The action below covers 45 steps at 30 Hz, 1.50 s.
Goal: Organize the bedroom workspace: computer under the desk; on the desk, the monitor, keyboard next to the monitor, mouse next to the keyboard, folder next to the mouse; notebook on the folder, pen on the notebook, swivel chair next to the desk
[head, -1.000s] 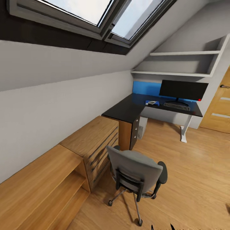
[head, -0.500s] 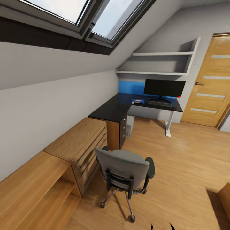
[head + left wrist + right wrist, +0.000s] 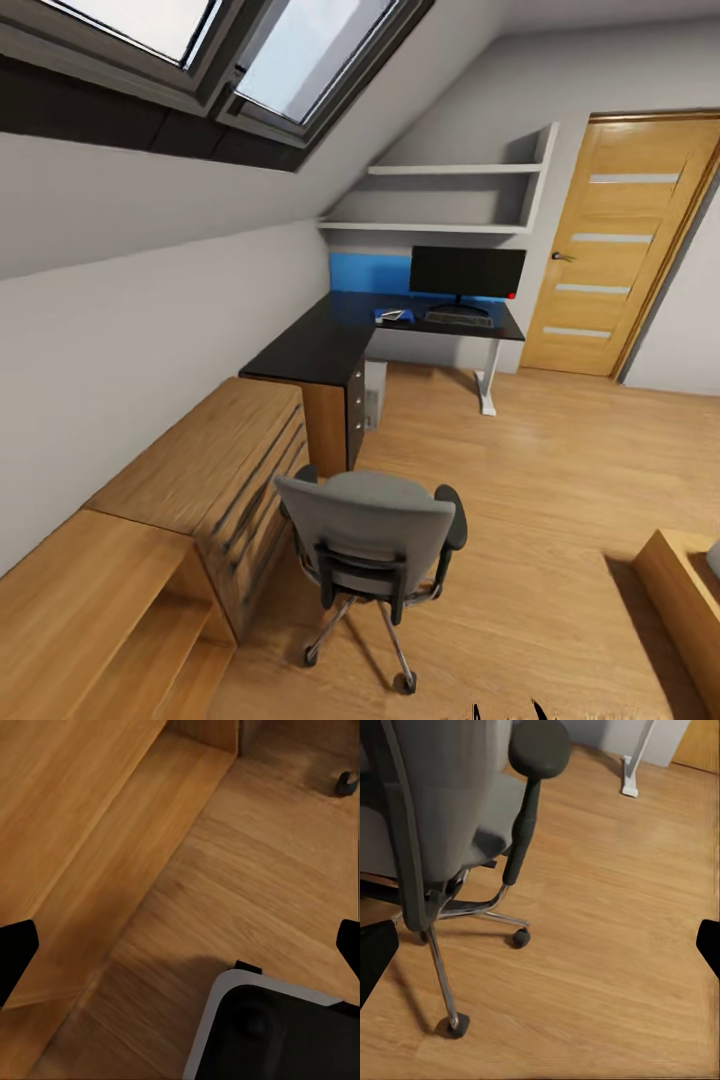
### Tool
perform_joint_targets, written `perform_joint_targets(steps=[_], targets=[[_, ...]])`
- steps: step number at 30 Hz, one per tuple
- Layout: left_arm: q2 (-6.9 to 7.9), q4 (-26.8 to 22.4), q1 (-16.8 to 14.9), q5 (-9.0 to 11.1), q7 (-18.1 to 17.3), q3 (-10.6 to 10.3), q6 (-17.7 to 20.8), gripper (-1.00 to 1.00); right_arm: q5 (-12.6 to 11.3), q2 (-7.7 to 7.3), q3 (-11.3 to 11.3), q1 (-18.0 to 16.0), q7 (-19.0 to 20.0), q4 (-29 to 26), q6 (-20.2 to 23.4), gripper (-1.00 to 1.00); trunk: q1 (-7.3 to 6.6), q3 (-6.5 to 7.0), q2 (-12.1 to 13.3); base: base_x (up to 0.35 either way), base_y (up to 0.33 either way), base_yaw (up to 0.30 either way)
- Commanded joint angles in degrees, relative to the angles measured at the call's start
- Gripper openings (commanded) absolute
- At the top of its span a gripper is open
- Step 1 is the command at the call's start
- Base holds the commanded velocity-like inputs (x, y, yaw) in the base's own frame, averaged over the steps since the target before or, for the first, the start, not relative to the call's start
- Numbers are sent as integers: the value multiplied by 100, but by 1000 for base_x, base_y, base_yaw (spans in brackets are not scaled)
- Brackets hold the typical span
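The swivel chair (image 3: 370, 525) stands on the floor with its grey back toward me, well short of the desk (image 3: 315, 345). On the desk's far wing the monitor (image 3: 467, 272) is upright with the keyboard (image 3: 458, 319) lying before it. Left of the keyboard lies a flat blue thing, likely the folder (image 3: 393, 315), with something pale on it. The computer (image 3: 375, 393) sits under the desk. Mouse and pen are too small to make out. My left gripper (image 3: 180, 949) hangs open over the floor. My right gripper (image 3: 540, 945) is open beside the chair (image 3: 435, 817).
An oak dresser (image 3: 200, 465) and low shelf unit (image 3: 110, 600) line the left wall. An oak door (image 3: 610, 245) is at the far right, and wall shelves (image 3: 450, 195) hang above the desk. A wooden corner (image 3: 685, 590) juts in at the lower right.
The whole view has swung to the right, bringing the door and the wooden corner into sight. The chair and the things on the desk have not visibly moved.
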Motion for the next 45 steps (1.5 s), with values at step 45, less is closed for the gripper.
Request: perform_joint_targets(steps=[45], targets=[[-4, -17, 4, 26, 36, -65, -30, 100, -10, -7, 50, -6, -29, 42, -13, 100, 4, -11, -11, -17, 68, -161]])
